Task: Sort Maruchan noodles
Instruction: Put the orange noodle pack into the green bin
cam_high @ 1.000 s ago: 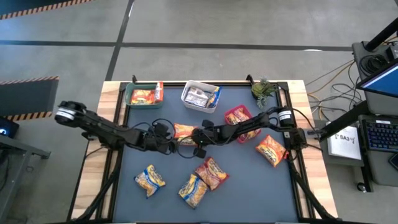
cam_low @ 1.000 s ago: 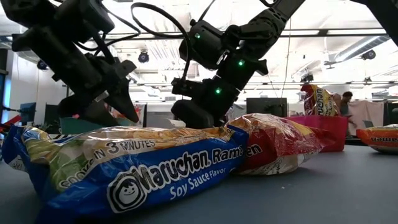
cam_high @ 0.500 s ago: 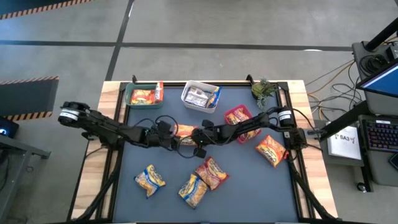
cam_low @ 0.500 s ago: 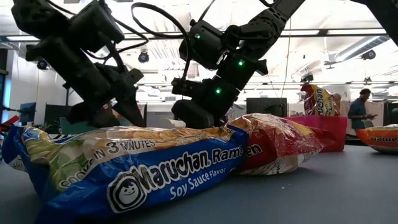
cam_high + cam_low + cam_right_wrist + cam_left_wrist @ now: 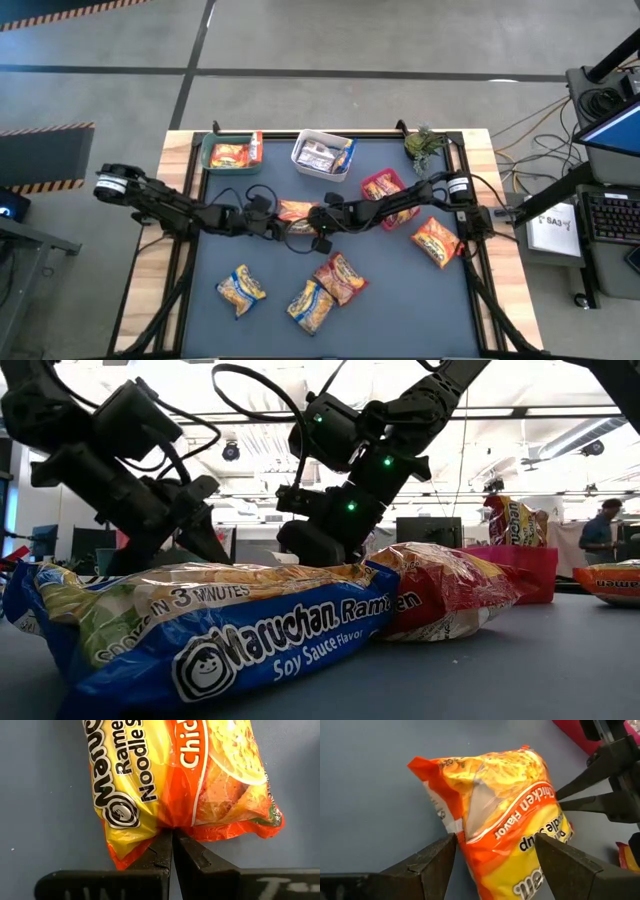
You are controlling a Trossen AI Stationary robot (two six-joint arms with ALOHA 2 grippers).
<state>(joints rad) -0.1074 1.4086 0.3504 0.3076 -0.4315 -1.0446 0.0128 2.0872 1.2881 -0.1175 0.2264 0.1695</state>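
Mid-table, right hand (image 5: 172,837) clamped on orange pkt (image 5: 297,211), left hand (image 5: 495,855) spread astride it, red bin (image 5: 383,187) nearby.

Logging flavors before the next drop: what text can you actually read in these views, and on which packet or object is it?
"Maruchan Ramen", "Soy Sauce Flavor", "3 MINUTES": blue packet, low view foreground.
"Ramen Noodle S…", "Chic…": orange packet, pinched by the right end effector.
"Chicken Flavor", "…dle Soup" (upside down): same orange packet, between the open left end effector fingers.
"…en": red packet; "…uchan": packet in the red bin; "SA3": white sheet beside the table.
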